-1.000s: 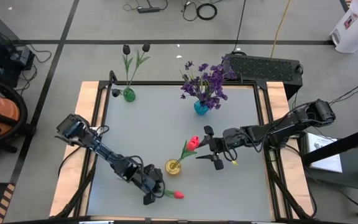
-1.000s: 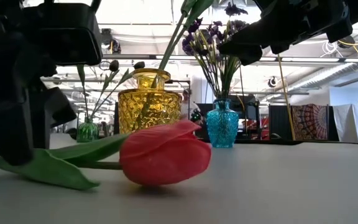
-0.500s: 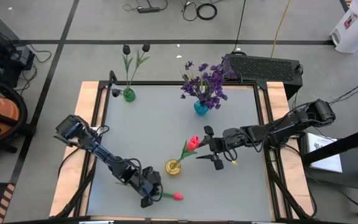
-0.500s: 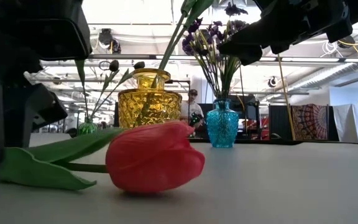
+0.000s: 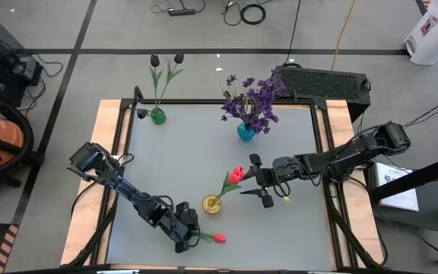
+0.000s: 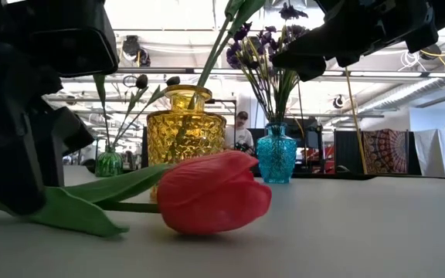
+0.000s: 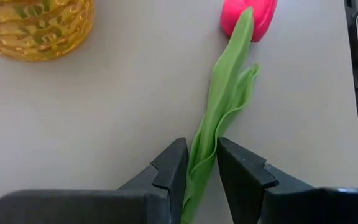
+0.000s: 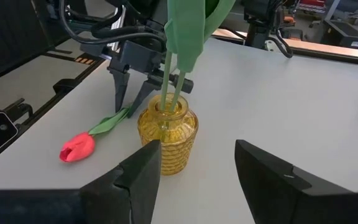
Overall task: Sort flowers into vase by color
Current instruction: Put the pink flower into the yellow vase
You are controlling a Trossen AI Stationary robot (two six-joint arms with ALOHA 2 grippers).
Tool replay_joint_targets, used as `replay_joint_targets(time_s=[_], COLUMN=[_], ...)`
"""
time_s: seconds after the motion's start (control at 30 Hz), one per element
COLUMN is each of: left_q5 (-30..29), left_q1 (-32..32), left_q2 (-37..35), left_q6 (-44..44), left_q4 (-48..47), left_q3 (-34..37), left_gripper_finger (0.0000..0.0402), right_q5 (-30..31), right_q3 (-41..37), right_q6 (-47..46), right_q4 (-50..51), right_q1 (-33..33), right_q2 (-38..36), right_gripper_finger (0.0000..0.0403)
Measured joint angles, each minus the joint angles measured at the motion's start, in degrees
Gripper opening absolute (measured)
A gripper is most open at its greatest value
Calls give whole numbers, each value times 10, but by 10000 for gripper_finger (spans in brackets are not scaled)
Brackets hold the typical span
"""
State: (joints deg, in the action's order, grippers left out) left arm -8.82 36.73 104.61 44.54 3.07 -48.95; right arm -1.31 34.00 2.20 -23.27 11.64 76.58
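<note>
Left claw: my left gripper (image 7: 199, 163) sits low at the bottom centre of the high view, part open around the leaf and stem of the loose tulip (image 5: 217, 238), to grip far from the bud so the bloom isn't crushed
Tulip: lying flat on the table (image 5: 295, 228), bud at lower centre, just beside the yellow vase (image 5: 211, 204); I judge it goes there, with the red tulip (image 5: 236, 174) already standing in it
Right claw: my right gripper (image 5: 260, 183) hangs released right of the yellow vase, fingers spread, holding nothing, I think waiting clear of the mouth
Others: purple flowers (image 5: 251, 103) in the blue vase (image 5: 245, 132) at upper centre; dark tulips (image 5: 166, 59) in the green vase (image 5: 157, 116) at upper left, each colour apart
</note>
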Motion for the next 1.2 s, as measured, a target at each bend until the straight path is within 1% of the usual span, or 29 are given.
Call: replay_joint_targets(time_s=[0.23, 0.3, 0.37, 0.5, 0.53, 0.8, 0.93, 1.0, 1.2], left_q5=[0, 0, 0, 2, 4, 4, 5, -4, -60], left_q1=[1, 2, 2, 2, 2, 2, 2, 2, 2], left_q2=[2, 2, 2, 3, 3, 4, -8, -22, -68], left_q6=[-6, -15, -24, -51, -59, -109, -142, -164, -229], left_q4=[3, 3, 3, 9, 10, 28, 24, 29, 31], left_q3=[0, 0, 1, 1, 2, 1, -8, -16, -25], left_gripper_finger=[99, 91, 72, 19, 13, 8, 5, 5, 7], right_q5=[0, 0, 0, 0, 0, 0, 0, 0, 0], right_q3=[0, 0, 0, 0, 0, 0, 0, 0, 0], right_q6=[0, 0, 0, 0, 0, 0, 0, 0, 0], right_q4=[0, 0, 0, 0, 0, 0, 0, 0, 0], right_q1=[0, 0, 0, 0, 0, 0, 0, 0, 0], right_q2=[0, 0, 0, 0, 0, 0, 0, 0, 0], right_gripper_finger=[196, 196, 196, 196, 196, 196, 196, 196, 196])
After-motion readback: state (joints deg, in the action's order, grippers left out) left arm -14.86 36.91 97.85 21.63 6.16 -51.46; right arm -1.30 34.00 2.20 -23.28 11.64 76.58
